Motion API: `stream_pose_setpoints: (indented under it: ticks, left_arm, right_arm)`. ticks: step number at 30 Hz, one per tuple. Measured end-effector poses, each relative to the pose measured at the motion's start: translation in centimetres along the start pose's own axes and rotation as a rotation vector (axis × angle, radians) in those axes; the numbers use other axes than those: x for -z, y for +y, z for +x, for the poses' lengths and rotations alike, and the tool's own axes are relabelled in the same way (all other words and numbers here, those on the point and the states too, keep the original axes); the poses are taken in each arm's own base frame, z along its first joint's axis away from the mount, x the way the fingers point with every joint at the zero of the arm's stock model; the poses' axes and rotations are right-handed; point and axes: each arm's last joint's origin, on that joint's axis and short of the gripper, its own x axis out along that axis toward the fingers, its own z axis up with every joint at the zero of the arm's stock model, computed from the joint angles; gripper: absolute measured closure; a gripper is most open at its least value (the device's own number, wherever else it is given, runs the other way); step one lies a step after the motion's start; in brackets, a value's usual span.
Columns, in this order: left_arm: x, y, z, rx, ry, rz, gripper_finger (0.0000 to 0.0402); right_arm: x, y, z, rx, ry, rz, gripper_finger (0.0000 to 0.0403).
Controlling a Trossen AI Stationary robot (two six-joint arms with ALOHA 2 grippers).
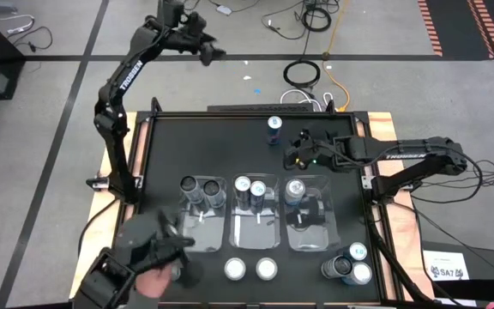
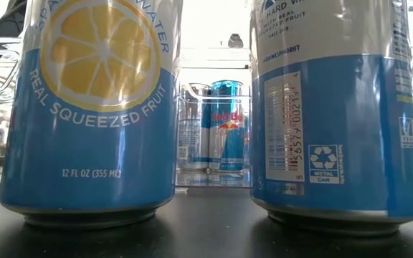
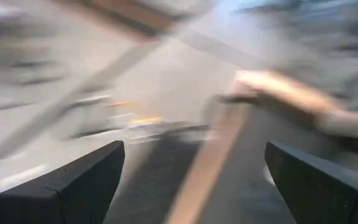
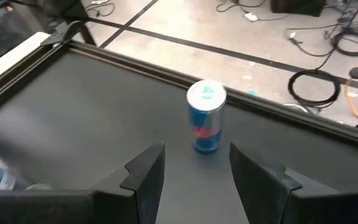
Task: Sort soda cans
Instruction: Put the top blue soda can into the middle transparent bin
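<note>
**Right gripper lined up on lone can**

The right gripper [image 4: 194, 165], fingers spread and empty, faced an upright blue can [image 4: 205, 124] near the table's [image 1: 195, 146] far edge. Light, slick, dentable: grasp mid-body. The left gripper [image 3: 194, 180] was parted, raised off-table.

The left wrist view was smeared by motion blur; beyond the left hand [image 3: 194, 180] only streaks showed. In the low view two blue cans [image 2: 88, 107] stood close, their tops cut off, hiding most of the table. At the high view's lower edge a blurred person [image 1: 148, 257] was cropped.
</note>
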Motion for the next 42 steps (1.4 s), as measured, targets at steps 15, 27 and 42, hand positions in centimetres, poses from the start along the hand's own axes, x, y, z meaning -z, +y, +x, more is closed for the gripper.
stream_pose_setpoints:
  ticks: [15,27,42]
  left_arm:
    - [7.1,-6.9,-2.9,-0.555,-0.002,-0.071,0.0004]
    - [19.0,-19.7,-11.8,-0.136,-0.302,0.010,0.0004]
    - [25.3,-24.8,-11.3,-0.244,-0.291,-0.173,0.0004]
  right_arm:
    - [-1.2,-0.9,1.1,0.045,-0.020,-0.147,0.0229]
    - [-4.0,-1.9,3.6,-0.164,0.020,-0.217,0.0229]
    - [-10.7,-3.1,10.9,-0.138,0.275,-0.158,0.0245]
